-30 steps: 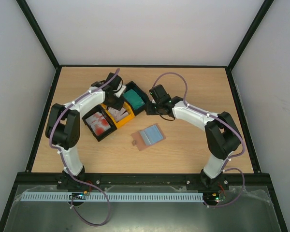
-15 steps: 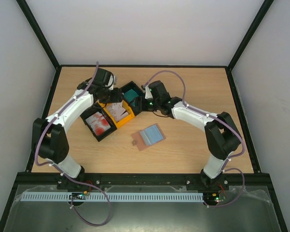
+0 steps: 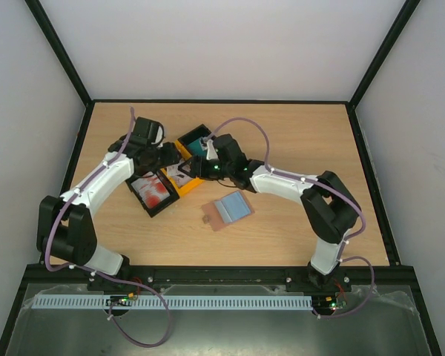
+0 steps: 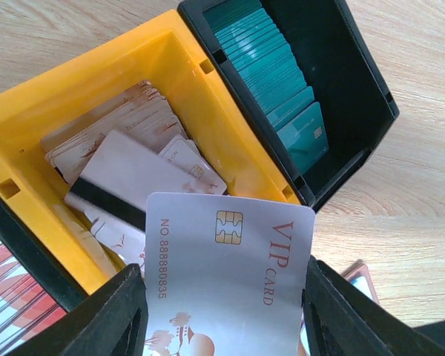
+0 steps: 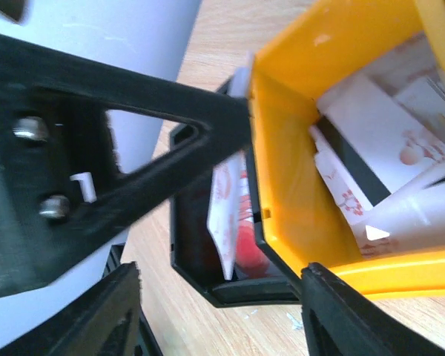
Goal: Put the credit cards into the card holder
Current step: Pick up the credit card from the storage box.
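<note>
Woodgrain table; left jaws pinch glossy white card; right jaws wide over yellow tray.

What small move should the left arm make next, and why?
Probably hold its card out for the right gripper to take: the left end effector seems to grip a white plastic VIP credit card just above the yellow plastic tray.

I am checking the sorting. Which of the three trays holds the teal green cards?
The black tray at the far end of the row, beside the yellow tray. The other black tray holds red-and-white cards.
</note>
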